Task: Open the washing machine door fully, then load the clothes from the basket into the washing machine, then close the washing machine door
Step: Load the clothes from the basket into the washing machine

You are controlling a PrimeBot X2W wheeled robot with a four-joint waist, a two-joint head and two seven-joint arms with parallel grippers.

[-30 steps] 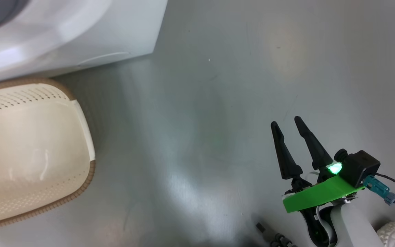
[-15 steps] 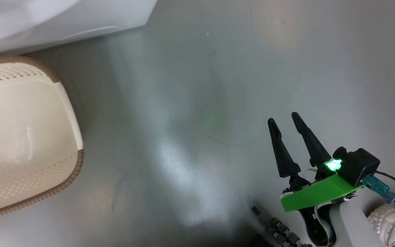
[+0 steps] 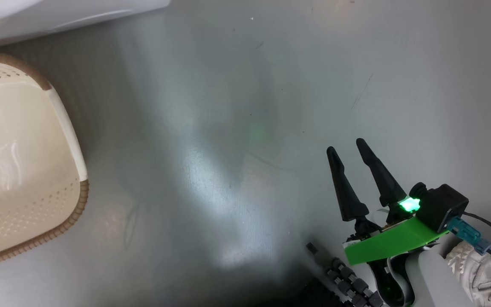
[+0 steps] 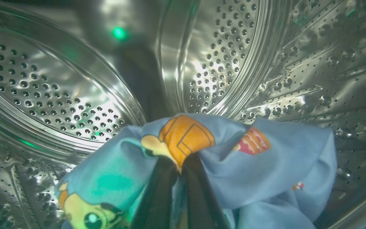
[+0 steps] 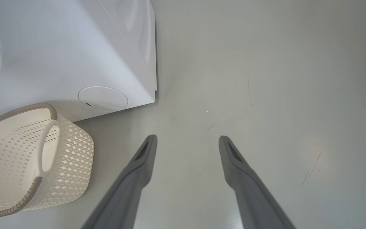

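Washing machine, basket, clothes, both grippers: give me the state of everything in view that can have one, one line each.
left gripper, shut on the clothes, inside the drum
clothes, bunched, gripped, inside the drum
right gripper, open, empty, above the floor
basket, upright, no clothes in the part that shows
round flap, shut

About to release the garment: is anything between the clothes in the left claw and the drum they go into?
Nothing visible does. The left claw, shut on the clothes, is inside the steel drum, with bare perforated metal beside and beyond the bundle.
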